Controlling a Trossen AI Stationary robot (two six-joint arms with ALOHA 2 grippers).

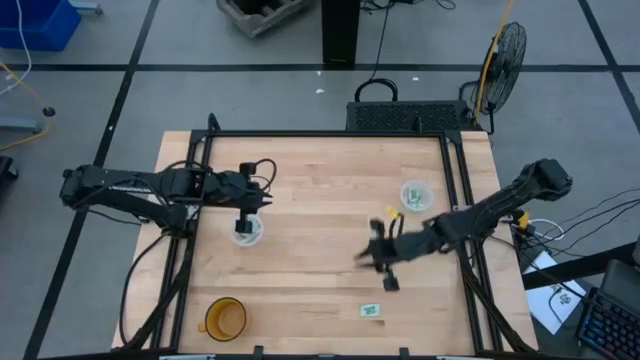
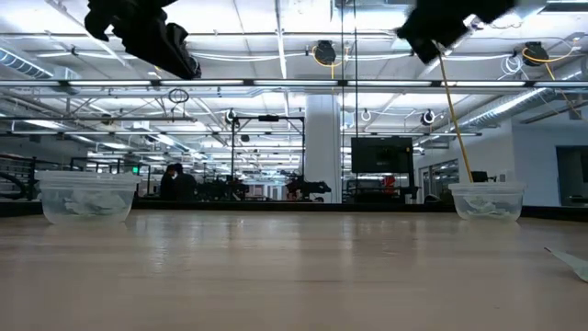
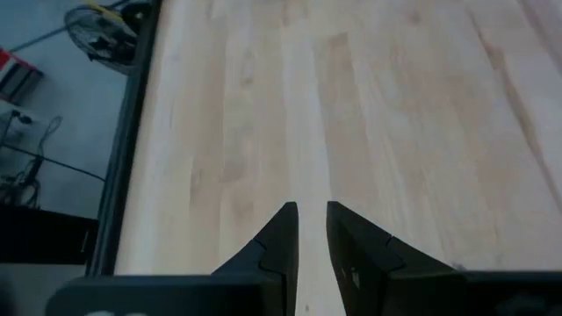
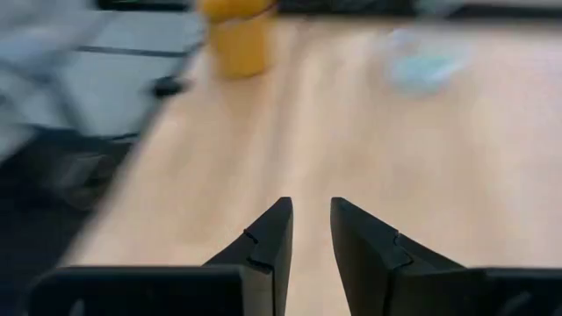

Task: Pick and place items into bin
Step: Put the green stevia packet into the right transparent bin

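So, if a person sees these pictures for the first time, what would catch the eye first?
Probably the two dark arms reaching in over the pale wooden table: the left gripper above a clear container on the left, and the right gripper near the middle, both with a narrow gap between the fingers and nothing in it. Next, the yellow cup at the front left edge and one small packet lying alone near the front.

From above, the right gripper (image 1: pixel 385 262) is a smear, so its fingers cannot be made out. In the right wrist view the yellow cup (image 4: pixel 235 35) is cut off at the rim and the clear tub (image 4: pixel 426 66) beyond it is a pale blur. At tabletop height both arms are cropped, only dark undersides showing. A packet (image 2: pixel 571 262) is clipped by that picture's edge. What lies inside the two tubs there is too cloudy to tell.
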